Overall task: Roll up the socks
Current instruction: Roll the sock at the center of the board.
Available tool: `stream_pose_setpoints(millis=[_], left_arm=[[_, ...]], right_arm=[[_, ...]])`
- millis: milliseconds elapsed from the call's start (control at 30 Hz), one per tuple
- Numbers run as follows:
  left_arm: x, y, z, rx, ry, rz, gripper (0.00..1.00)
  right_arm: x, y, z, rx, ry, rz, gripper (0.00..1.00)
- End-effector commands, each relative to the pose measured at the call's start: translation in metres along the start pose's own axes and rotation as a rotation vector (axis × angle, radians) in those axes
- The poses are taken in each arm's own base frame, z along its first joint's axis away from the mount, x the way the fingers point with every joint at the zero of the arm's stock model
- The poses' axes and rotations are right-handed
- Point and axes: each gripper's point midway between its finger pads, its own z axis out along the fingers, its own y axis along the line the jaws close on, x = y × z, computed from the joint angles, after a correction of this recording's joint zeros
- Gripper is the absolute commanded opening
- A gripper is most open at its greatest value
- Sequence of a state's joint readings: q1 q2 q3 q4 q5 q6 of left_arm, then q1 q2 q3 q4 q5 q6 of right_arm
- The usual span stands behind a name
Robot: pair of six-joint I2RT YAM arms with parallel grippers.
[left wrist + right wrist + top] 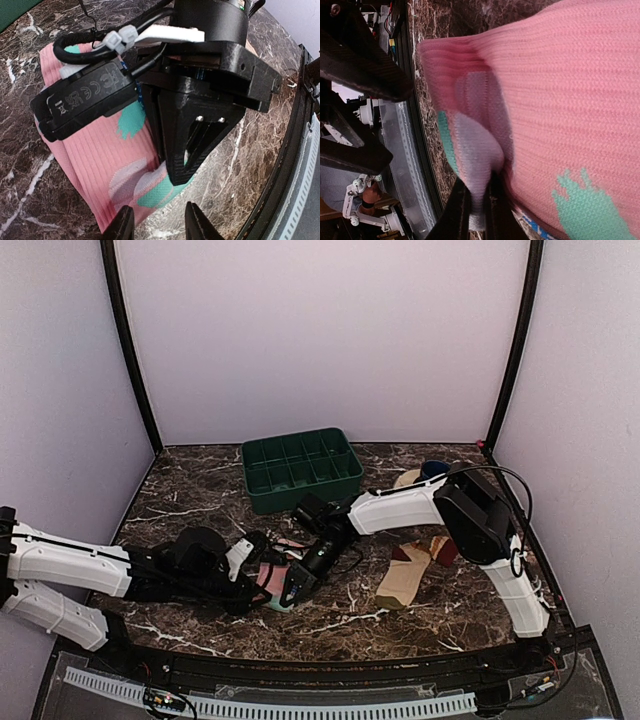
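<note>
Left arm (70, 565) nearest, 8 o'clock. Left gripper (258, 575) and right gripper (291, 592) meet mid-table over bunched pink sock (272, 580). Tan sock (404, 580) flat at 3 o'clock, well apart. Bin (300, 470) at 12.

Left wrist: left gripper part-open, empty, just beside sock's edge; right gripper planted on sock.

Right wrist: right gripper clenched on pink fold at 6 o'clock.

Risks: thin pinch slips, roll springs loose; crowded grippers could collide; tan sock left out of roll.
</note>
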State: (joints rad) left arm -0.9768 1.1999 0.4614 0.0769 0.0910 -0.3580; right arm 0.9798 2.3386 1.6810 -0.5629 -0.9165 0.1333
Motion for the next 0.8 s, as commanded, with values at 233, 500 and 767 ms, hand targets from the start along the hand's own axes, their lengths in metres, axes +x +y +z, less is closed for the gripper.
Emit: stream_pose_setpoints(millis=[233, 500, 767], left_arm=[[-0.010, -0.012, -0.005, -0.051, -0.034, 0.159, 0.35], [-0.002, -0.024, -0.001, -0.106, 0.002, 0.281, 0.29], [0.016, -0.036, 0.024, -0.172, 0.109, 0.434, 0.24]], right_arm=[[0.005, -0.001, -0.001, -0.021, 0.029, 0.026, 0.00], [0.009, 0.003, -0.006, -0.076, 0.028, 0.054, 0.00], [0.024, 0.000, -0.010, -0.090, 0.038, 0.097, 0.00]])
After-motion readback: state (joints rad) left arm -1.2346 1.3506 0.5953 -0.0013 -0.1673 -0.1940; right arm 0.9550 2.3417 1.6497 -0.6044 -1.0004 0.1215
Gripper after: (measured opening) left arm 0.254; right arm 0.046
